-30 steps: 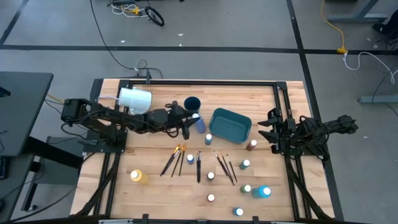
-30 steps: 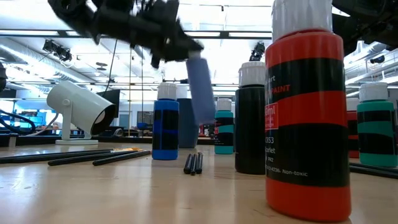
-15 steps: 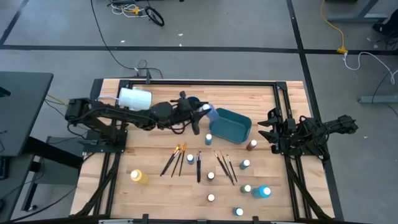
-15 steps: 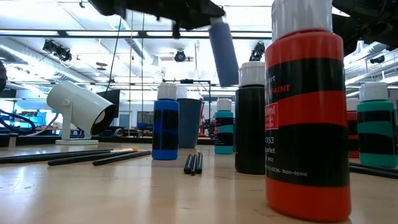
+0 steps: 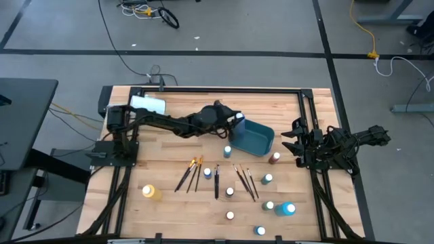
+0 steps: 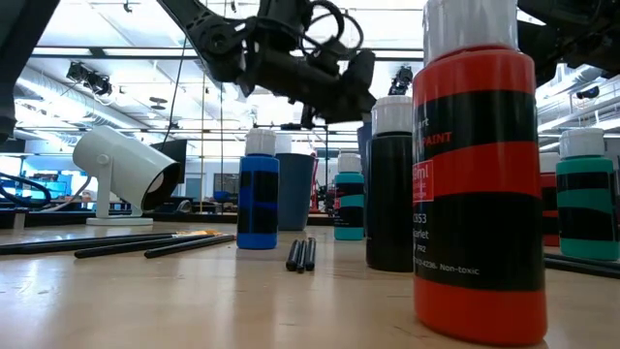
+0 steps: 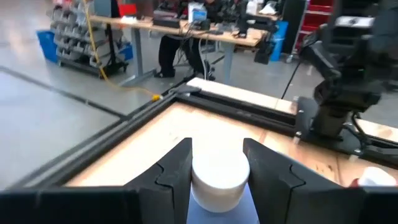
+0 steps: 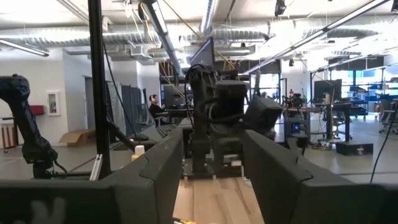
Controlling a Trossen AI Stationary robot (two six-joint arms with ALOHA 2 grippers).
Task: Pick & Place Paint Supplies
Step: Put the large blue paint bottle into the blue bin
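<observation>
Across the wooden table (image 5: 169, 152) the supplies lie spread out, and the layout explains the reach now under way. Largest is the teal bin (image 5: 252, 135), set near the middle toward the far edge so either arm can get to it; it looks like the collecting place, though what it already holds cannot be seen. The white cylinder (image 5: 148, 104) lies at the far left corner, out of the working area.

Stretched out from its base, the left arm carries the left gripper (image 5: 234, 122) right at the bin's near-left rim. Its fingers (image 7: 176, 168) are clamped on either side of a blue paint bottle (image 7: 219, 186), whose white cap shows between them in the left wrist view. Holding it by the cap keeps the bottle steady for release; my judgement is that it is being brought over the bin to be dropped in.

The right arm waits folded at the right edge, and the right gripper (image 5: 296, 142) has its fingers apart with nothing between them.

Still on the table are the brushes (image 5: 192, 173) lying in loose groups in front of the bin, and small capped bottles scattered toward the near right, including a red bottle (image 6: 477, 184) right by the low camera and a yellow bottle (image 5: 149, 192) near the left.
</observation>
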